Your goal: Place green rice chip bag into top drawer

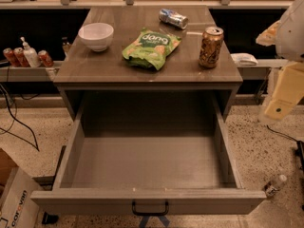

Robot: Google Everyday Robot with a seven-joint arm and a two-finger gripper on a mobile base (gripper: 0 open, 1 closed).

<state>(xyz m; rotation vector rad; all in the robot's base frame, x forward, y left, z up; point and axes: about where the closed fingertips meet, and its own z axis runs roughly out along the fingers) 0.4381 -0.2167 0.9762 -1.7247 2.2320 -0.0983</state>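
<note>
The green rice chip bag (151, 48) lies flat on the grey cabinet top (95, 65), near its middle, with its white "dang" lettering facing up. The top drawer (76, 151) below it is pulled fully open and holds nothing. Its small black handle (150, 208) is at the middle of the front panel. My gripper is partly in view. Only white and pale yellow parts of it show at the right edge, to the right of the cabinet and apart from the bag.
On the cabinet top stand a white bowl (96, 35) at the left and an upright gold-brown can (210, 46) at the right. A silver-blue can (173, 18) lies at the back. A water bottle (274, 185) lies on the floor right; a cardboard box (14, 198) sits bottom left.
</note>
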